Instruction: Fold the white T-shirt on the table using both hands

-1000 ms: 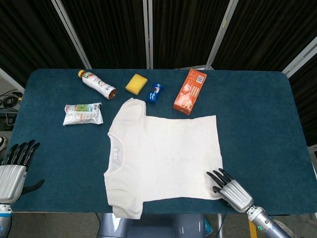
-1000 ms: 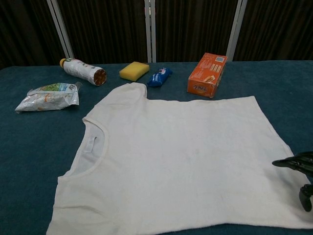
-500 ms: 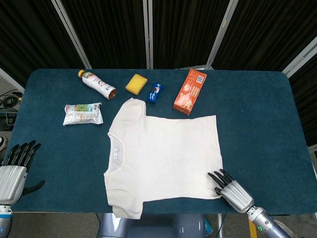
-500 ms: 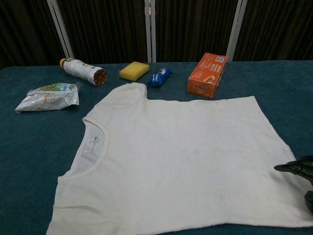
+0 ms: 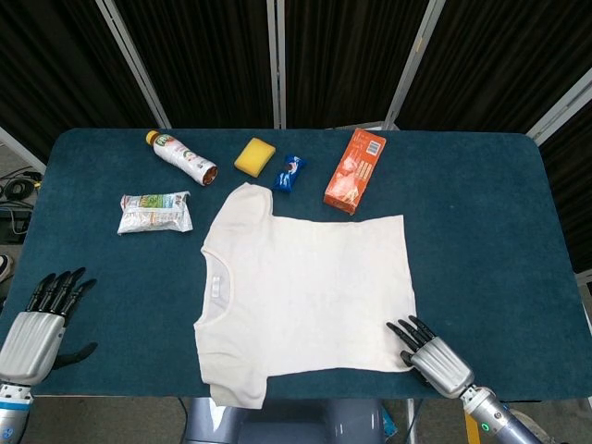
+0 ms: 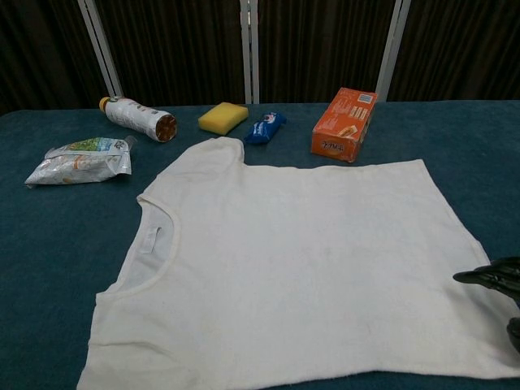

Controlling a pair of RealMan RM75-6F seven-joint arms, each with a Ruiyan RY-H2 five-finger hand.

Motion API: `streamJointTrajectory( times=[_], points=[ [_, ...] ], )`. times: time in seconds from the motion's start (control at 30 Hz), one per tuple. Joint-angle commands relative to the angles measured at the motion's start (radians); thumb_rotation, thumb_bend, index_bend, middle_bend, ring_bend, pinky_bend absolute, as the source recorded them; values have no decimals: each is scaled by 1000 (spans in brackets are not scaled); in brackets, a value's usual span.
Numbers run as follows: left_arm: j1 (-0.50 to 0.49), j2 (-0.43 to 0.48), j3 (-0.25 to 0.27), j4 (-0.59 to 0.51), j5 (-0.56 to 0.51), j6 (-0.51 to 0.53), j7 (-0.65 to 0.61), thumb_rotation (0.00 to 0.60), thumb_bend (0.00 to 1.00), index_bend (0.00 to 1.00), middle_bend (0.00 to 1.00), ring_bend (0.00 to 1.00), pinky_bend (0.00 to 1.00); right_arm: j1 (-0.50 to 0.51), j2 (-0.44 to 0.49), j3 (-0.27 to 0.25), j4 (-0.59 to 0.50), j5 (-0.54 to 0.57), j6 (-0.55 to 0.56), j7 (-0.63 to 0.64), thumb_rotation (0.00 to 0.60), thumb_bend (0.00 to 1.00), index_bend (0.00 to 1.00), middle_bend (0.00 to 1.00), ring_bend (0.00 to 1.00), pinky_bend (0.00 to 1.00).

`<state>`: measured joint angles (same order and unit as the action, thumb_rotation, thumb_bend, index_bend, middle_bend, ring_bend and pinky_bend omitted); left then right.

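Note:
The white T-shirt (image 5: 305, 301) lies spread flat on the blue table (image 5: 481, 213), collar to the left and hem to the right; the chest view shows the T-shirt (image 6: 292, 260) filling the middle. My right hand (image 5: 428, 356) sits at the near right hem corner, fingers spread and pointing onto the cloth edge, holding nothing. Only dark fingertips of the right hand (image 6: 497, 280) show in the chest view. My left hand (image 5: 37, 324) hovers at the table's near left corner, fingers apart and empty, well away from the shirt.
Along the far side lie a bottle (image 5: 180, 157) on its side, a yellow sponge (image 5: 254, 155), a small blue packet (image 5: 289, 172) and an orange box (image 5: 354, 170). A snack bag (image 5: 154, 212) rests left of the shirt's collar.
My left hand has shifted slightly right over the table's near left corner. The right hand and the shirt stay as they were.

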<state>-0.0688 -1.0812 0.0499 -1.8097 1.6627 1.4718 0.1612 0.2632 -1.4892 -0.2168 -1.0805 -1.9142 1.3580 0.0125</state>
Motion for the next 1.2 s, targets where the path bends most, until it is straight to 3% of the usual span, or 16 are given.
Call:
streamJointTrajectory(
  times=[0.03,0.27,0.6,1.2],
  points=[
    [-24,-12,38,21,66,-39,-55,600,129,339,0,0,0,1,1,-1,-2,0,4,2,600,381,676,15,0,0],
    [-89,-157,104,205,214,-131,-128,600,130,420,0,0,0,4,7,-2,-10,4,16,7,600,384,684,16,0,0],
    [-169,-327,126,362,246,-252,-167,600,209,453,0,0,0,5,6,-8,-10,6,17,-1,600,385,692,16,0,0],
    [-244,-411,101,355,153,-349,-106,600,234,458,0,0,0,9,6,-14,-11,9,21,-5,600,385,694,16,0,0]
  ],
)
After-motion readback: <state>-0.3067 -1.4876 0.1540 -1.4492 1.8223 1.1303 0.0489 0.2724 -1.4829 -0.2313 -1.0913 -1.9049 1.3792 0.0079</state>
